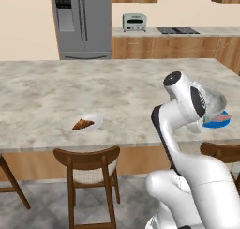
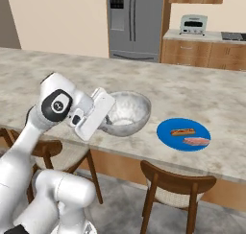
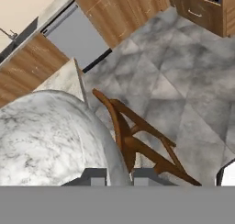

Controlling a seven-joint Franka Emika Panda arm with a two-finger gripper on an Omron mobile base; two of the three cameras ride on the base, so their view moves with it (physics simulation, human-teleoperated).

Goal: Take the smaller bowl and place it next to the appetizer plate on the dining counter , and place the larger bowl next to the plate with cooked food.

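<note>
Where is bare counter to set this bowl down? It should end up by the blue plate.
Free: the strip between the larger bowl and the plate with cooked food, and the dining counter behind them. The front edge is tight.

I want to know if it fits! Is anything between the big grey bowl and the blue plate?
No. In the right base view, bare counter separates the larger bowl from the plate with cooked food.
</note>
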